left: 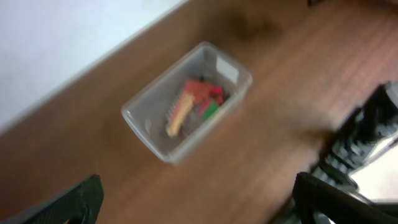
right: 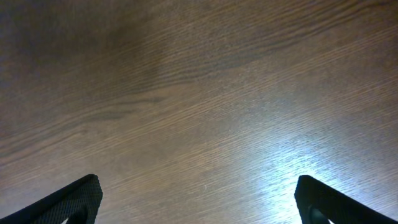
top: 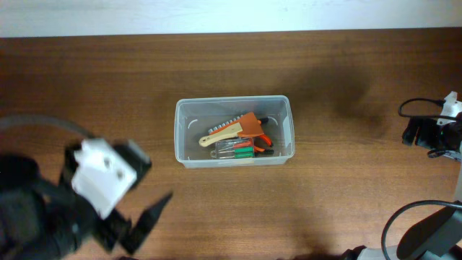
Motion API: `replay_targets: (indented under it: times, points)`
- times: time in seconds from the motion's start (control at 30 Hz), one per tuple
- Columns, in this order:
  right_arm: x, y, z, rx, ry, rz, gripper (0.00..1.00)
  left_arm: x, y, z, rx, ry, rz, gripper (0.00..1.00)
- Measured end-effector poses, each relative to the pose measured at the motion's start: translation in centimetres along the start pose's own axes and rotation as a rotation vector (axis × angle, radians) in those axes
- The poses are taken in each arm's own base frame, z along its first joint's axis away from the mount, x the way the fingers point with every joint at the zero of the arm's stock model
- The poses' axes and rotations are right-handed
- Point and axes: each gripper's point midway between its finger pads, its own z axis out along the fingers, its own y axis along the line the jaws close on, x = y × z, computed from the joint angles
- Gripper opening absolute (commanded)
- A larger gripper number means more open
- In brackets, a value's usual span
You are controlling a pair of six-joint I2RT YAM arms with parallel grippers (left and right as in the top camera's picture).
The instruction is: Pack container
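Note:
The container (top: 180,137) is a clear plastic tub at the middle of the wooden table. Inside it lie hand tools: a tan-handled tool (top: 222,134), an orange tool (top: 251,126) and green-handled pieces (top: 242,152). The left wrist view, which is blurred, shows the container (left: 142,124) from above and at an angle, well ahead of my left gripper (left: 199,202). That gripper is open and empty. My left arm (top: 101,180) hangs over the table's front left. My right gripper (right: 199,202) is open over bare wood, with nothing between its fingers (right: 78,199).
My right arm (top: 433,133) sits at the table's far right edge with its cables. A white wall (top: 231,14) runs behind the table. Dark parts of an arm (left: 367,137) show at the right of the left wrist view.

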Motion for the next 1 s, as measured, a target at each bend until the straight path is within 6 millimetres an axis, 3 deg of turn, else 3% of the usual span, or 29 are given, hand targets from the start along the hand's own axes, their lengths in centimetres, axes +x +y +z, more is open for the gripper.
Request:
replay_targets:
  times: [0.03,0.33,0.5,0.7,0.9,1.0]
  points:
    - [0.0,0.0,0.0,-0.001,0.001,-0.001,0.99,1.5,-0.4,0.1,0.001,0.017,-0.023,0.99]
    - [0.0,0.0,0.0,0.0,0.0,-0.001,0.99,7.8,-2.8,-0.8,-0.058,-0.159,-0.114,0.99]
    - [0.0,0.0,0.0,0.0,0.001,0.0,0.99,11.0,-3.3,1.2,-0.046,-0.134,-0.192,0.99]
    - [0.0,0.0,0.0,0.0,0.0,0.0,0.99,12.0,-3.0,3.0,-0.035,-0.08,-0.291,0.99]
    - [0.0,0.0,0.0,0.0,0.0,-0.001,0.99,10.1,-2.3,2.9,-0.05,-0.163,-0.256,0.99]
    - [0.0,0.0,0.0,0.0,0.0,0.0,0.99,9.3,-1.5,4.6,-0.062,-0.191,-0.175,0.99]
